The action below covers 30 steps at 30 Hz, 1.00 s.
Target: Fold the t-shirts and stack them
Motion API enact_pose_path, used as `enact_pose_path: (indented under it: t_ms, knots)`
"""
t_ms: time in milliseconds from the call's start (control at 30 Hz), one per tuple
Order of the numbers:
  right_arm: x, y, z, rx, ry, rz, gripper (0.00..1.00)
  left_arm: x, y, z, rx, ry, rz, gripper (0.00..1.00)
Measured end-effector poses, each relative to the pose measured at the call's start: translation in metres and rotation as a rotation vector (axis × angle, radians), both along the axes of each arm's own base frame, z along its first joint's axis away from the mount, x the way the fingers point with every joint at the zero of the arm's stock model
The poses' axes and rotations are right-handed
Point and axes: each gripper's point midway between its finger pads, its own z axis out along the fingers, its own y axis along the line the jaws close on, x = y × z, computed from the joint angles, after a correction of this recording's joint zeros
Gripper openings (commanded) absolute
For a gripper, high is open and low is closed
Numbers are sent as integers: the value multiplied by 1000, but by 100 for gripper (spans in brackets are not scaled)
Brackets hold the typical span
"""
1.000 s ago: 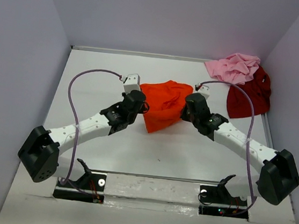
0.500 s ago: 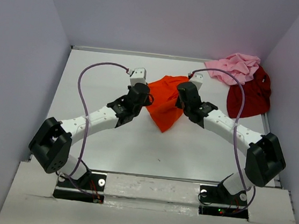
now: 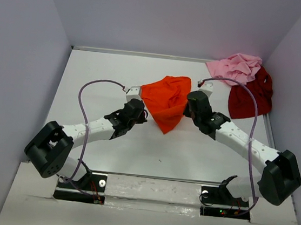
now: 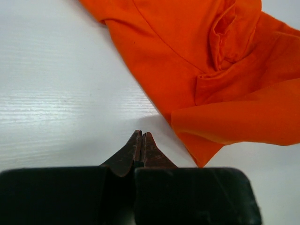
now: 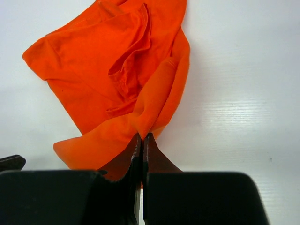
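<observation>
The right gripper (image 5: 141,137) pinches a fold of the orange t-shirt (image 3: 165,100). The left gripper (image 4: 141,134), closed on nothing, sits just beside the shirt's edge. The pink t-shirt (image 3: 234,68) and dark red t-shirt (image 3: 253,97) lie crumpled, touching each other, to its right.

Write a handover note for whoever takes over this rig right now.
The left gripper is shut and empty, beside the orange t-shirt.
The right gripper is shut on a fold of the orange t-shirt.
It lies crumpled mid table; the pink t-shirt and dark red t-shirt are heaped in the far right corner.
Done: nothing folded or stacked.
Left: fold all three, then stack them.
</observation>
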Motion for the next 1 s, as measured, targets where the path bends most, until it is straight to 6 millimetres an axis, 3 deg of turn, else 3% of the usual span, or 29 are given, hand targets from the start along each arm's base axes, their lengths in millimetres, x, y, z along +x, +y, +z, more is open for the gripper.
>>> enact_pose_path:
  t_ms: [167,500,600,733,767,800,900,933,1000]
  knots:
    - [-28,-18,0,33,7,0,0,-8,-4,-9,-46,25,-16,0]
    - [-113,-42,-67,123,219,53,0,-8,-8,0,-90,9,-22,0]
    - [-131,-48,-80,141,269,55,0,-7,-9,2,-89,4,-22,0]
    - [-142,-50,-77,169,281,58,1,-6,-9,4,-88,-2,-22,0]
    - [-142,-51,-75,171,281,59,9,-6,-9,4,-88,-2,-23,0]
    - [-142,-51,-74,171,281,60,25,-6,-9,4,-87,-2,-23,0]
    - [-143,-51,-73,160,292,66,47,-6,-9,4,-86,-3,-24,0]
    - [-143,-50,-71,157,294,68,63,-6,-9,4,-85,-3,-25,0]
    - [-140,-48,-64,153,286,78,71,-6,-9,4,-85,-3,-25,0]
